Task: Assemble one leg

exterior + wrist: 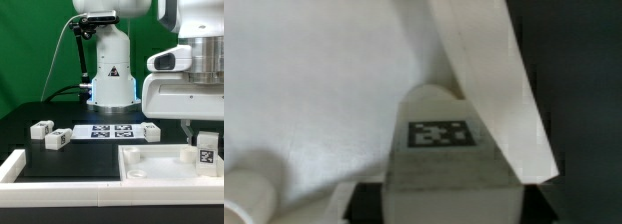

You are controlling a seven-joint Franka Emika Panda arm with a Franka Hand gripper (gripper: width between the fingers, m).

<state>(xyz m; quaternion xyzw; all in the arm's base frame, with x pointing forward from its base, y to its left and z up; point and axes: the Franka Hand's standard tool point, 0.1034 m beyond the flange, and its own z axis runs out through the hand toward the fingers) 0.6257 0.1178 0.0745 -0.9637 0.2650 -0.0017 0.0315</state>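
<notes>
Held item: one leg (pixel 207 151), a small white block with a black-and-white square tag on its face, standing upright at the exterior view's right, over the inner floor of the large white rimmed tray (pixel 150 170). In the wrist view the same leg (pixel 445 140) fills the centre, tag facing the camera, beside the tray's raised rim (pixel 491 70). Claw (pixel 200 133): it comes down from the bulky white wrist housing onto the top of the leg, one dark finger (pixel 186 130) showing beside the block; the fingers sit at about the block's width and appear closed on it (contact itself is partly hidden by the housing). Loose stock on the black desk (pixel 30 150): three more legs of the same kind, one (pixel 41 128) toward the exterior view's left, one (pixel 58 140) just beside it and nearer the camera, and one (pixel 151 131) at the end of the marker board (pixel 105 131). The marker board lies flat between these, near the arm's white base (pixel 110 75). A white ledge (pixel 12 168) runs along the near left edge of the desk.
</notes>
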